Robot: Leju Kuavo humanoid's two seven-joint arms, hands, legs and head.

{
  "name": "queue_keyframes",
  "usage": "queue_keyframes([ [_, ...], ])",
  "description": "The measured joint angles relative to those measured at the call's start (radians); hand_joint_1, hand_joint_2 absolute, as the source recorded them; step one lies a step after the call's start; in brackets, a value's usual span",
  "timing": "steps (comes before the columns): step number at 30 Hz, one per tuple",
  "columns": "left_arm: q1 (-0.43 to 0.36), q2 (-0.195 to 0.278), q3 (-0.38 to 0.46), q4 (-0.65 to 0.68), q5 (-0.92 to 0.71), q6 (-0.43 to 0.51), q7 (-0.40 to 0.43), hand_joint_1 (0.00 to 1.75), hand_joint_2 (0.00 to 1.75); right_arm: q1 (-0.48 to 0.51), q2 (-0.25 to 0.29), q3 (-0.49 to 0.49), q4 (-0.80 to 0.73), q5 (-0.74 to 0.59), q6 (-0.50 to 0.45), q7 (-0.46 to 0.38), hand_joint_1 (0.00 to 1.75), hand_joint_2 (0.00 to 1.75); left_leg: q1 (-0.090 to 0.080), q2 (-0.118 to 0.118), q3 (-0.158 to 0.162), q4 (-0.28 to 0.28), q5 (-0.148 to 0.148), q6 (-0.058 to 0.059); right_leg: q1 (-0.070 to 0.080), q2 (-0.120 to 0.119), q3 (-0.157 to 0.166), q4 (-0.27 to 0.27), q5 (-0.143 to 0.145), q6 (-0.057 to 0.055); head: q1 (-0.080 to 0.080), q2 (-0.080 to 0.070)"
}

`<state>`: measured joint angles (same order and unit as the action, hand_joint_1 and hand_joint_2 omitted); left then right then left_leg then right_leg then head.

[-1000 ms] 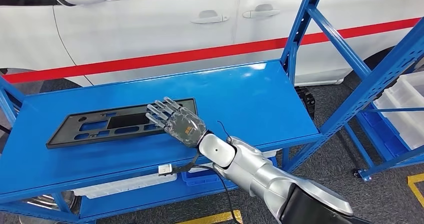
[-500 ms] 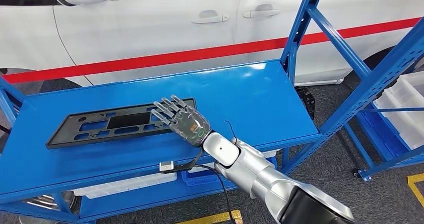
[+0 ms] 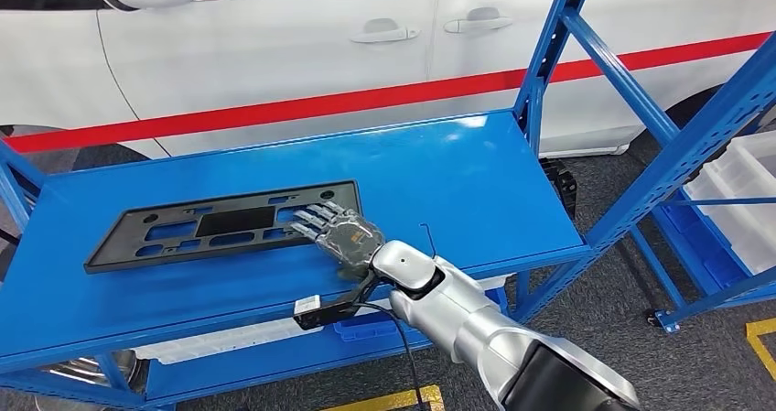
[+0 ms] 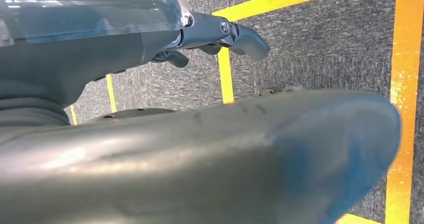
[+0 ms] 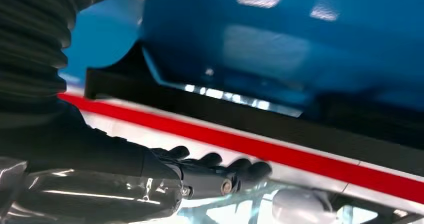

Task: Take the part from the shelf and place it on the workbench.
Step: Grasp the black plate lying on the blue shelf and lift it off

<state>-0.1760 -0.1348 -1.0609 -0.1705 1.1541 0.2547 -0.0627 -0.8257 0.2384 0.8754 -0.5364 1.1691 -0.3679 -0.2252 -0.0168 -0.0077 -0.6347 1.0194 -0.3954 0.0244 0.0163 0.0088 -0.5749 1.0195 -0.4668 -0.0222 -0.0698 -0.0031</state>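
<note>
Reaching my right hand [image 3: 340, 235] flat over the part's [image 3: 220, 225] near end on the shelf [image 3: 476, 182], fingers extended, nothing grasped; left hand [image 4: 220, 34] hangs released.

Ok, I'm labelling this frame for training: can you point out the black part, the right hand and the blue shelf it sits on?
black part [image 3: 197, 230], head view, on its flat middle section.
right hand [image 3: 340, 235], head view, on the back of the hand.
blue shelf [image 3: 458, 178], head view, on a bare stretch of its top surface.

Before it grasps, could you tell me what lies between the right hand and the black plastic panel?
Nothing: in the head view the right hand already overlaps the flat black plastic panel.
</note>
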Motion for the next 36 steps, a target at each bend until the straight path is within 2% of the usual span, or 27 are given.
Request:
queue_keyframes([
  [4,0.001,0.001,0.000,0.000,0.005,0.001,0.000,0.00,0.00,-0.014,0.020,0.001,0.023,0.002,-0.007,0.013,0.00,1.75,0.000,0.000,0.000,0.000,0.000,0.000,0.000,0.000,0.000,0.000,0.000,0.000,0.000,0.000],
  [12,0.001,0.001,0.000,0.000,0.003,-0.002,-0.001,0.00,0.00,-0.056,0.068,0.015,0.062,0.028,-0.021,0.107,0.00,1.75,0.000,0.000,0.000,0.000,0.000,0.000,0.000,0.000,0.000,0.000,0.000,0.000,0.000,0.000],
  [17,0.002,0.001,0.000,0.000,0.009,-0.005,-0.002,0.00,0.00,-0.074,0.094,0.015,0.078,0.027,-0.022,0.119,0.00,1.75,0.000,0.000,0.000,0.000,0.000,0.000,0.000,0.000,0.000,0.000,0.000,0.000,0.000,0.000],
  [30,0.014,0.000,0.000,0.000,0.015,0.001,-0.003,0.00,0.00,-0.071,0.106,0.016,0.105,0.043,-0.037,0.135,0.00,1.75,0.000,0.000,0.000,0.000,0.000,0.000,0.000,0.000,0.000,0.000,0.000,0.000,0.000,0.000],
  [36,0.007,0.000,0.000,0.000,0.006,-0.011,-0.003,0.00,0.00,-0.073,0.110,0.023,0.110,0.052,-0.005,0.162,0.00,1.75,0.000,0.000,0.000,0.000,0.000,0.000,0.000,0.000,0.000,0.000,0.000,0.000,0.000,0.000],
])
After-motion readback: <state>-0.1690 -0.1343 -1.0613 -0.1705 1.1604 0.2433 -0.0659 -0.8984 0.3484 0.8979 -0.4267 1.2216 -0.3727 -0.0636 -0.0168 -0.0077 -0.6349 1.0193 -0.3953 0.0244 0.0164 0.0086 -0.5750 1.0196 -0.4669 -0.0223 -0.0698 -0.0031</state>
